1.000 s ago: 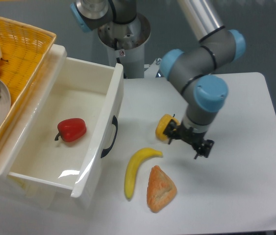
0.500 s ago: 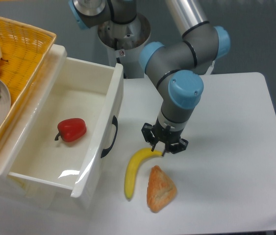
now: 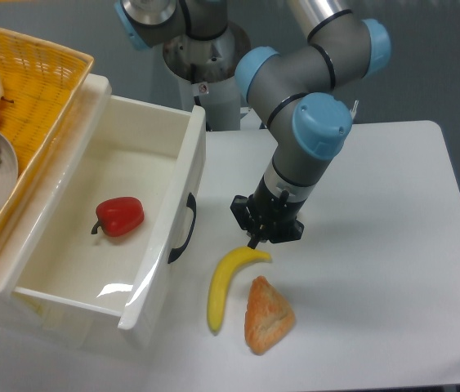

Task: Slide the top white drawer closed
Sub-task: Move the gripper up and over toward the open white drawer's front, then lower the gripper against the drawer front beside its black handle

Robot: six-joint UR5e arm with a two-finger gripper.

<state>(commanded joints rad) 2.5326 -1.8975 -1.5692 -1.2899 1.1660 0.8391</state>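
Note:
The top white drawer (image 3: 176, 175) stands pulled far out of the cabinet, its front panel with the curved black handle (image 3: 185, 230) facing right. A red bell pepper (image 3: 118, 216) lies inside it. My gripper (image 3: 256, 237) hangs over the table to the right of the handle, about a hand's width away, high above the upper tip of a banana (image 3: 225, 283). Its fingers point down and look close together, but I cannot tell if they are shut. It holds nothing that I can see.
A triangular pastry (image 3: 267, 314) lies beside the banana at the table's front. A yellow wicker basket (image 3: 37, 77) with a plate of food sits on top of the cabinet at the left. The robot base (image 3: 209, 61) stands behind the drawer.
The gripper has swung from the right side of the table leftward to a spot near the drawer front, above the banana tip. A small yellow object seen by the gripper a second ago no longer shows.

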